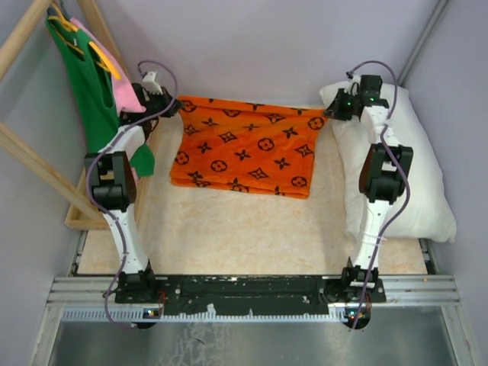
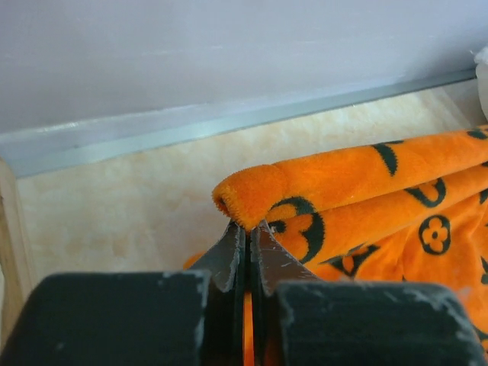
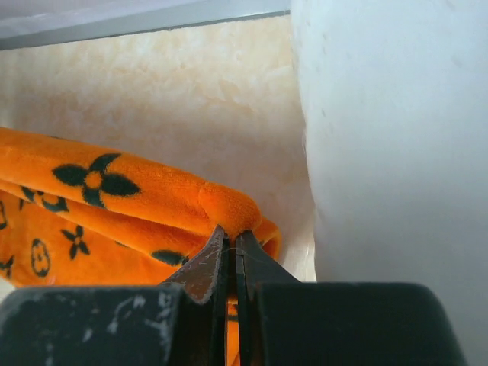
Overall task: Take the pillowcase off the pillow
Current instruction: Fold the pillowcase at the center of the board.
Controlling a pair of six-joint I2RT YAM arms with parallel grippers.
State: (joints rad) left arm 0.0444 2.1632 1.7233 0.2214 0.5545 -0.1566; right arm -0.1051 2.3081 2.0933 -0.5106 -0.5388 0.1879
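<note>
Ok so quick rundown. The pillowcase (image 1: 244,149) is fully off the pillow (image 1: 415,179) and sits mid-table toward the far side. Its far edge is stretched btw the two arms, and the near part lies in folds on the beige table (image 1: 229,236).

The left gripper (image 1: 171,107) is pinched tight on the far-left corner of the case. In the left wrist cam the fingers are basically together w/ a rolled bit of orange plush poking out right at the tips. The right gripper (image 1: 332,114) does the same on the far-right corner: jaws clamped down, orange fabric bunched at the tips.

The pillow is bare white and lies lengthwise along the right side of the table, w/ the right arm crossing over it in the top view. In the right wrist cam the held corner is just beside the pillow's side. Can't tell if they actually touch, tbh.

Other stuff: a green tank top (image 1: 82,88) and a pink garment (image 1: 116,80) hang on yellow hangers (image 1: 104,58) from a wooden frame (image 1: 34,164) at far left, near the left arm. The walls are plain grey.
</note>
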